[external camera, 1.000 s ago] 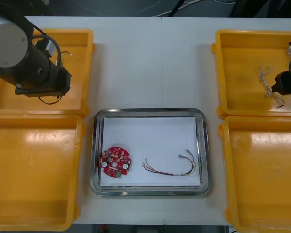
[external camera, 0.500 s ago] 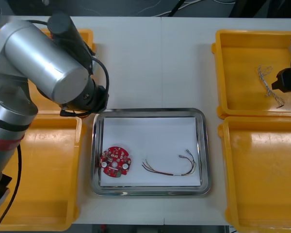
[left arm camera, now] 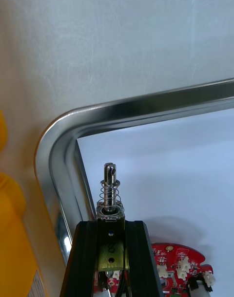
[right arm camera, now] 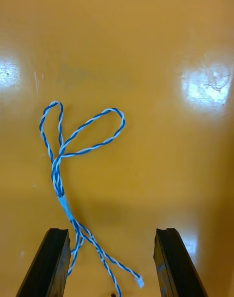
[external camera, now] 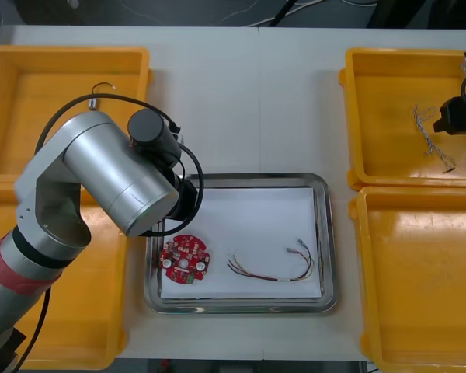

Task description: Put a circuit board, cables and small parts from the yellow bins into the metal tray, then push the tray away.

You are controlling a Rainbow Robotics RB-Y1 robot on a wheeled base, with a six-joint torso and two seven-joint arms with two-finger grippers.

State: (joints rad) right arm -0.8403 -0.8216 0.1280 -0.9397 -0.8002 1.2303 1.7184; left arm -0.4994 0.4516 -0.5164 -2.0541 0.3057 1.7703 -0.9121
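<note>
Halfway or so through the loading, judging by the metal tray (external camera: 241, 178): already carrying a round red circuit board (external camera: 184, 259) near its left side and a red and yellow cable (external camera: 272, 268) just beside that, both on the white liner (external camera: 241, 217).

Now delivering with the left gripper (left arm camera: 111, 226), clamped tight on a small metal part (left arm camera: 111, 190) with a spring round its pin, poking out past the fingertips (left arm camera: 87, 238). Hanging just inside the tray's far left corner, over bare white, with the board's edge close by the fingers. Looks like the placing step for the small parts.

Next up, probably: ease down a touch, spread the fingers, let go onto the liner clear of the board and of the rim, so as not to send the piece rolling or bouncing off the metal.

Meanwhile, on the other side, lining up with the right gripper (right arm camera: 111, 233), fingers (right arm camera: 51, 258) wide apart and gripping nothing, above the floor of the far right yellow bin (external camera: 404, 53). Straddling the tail end of a twisted blue and white cable (right arm camera: 57, 173), loops spread out beyond the fingertips. Calls for a straight drop and a pinch on the bundled strands, low enough to catch thin wire lying flat.

Pushing the tray away: not yet, with that cable still in its bin.
</note>
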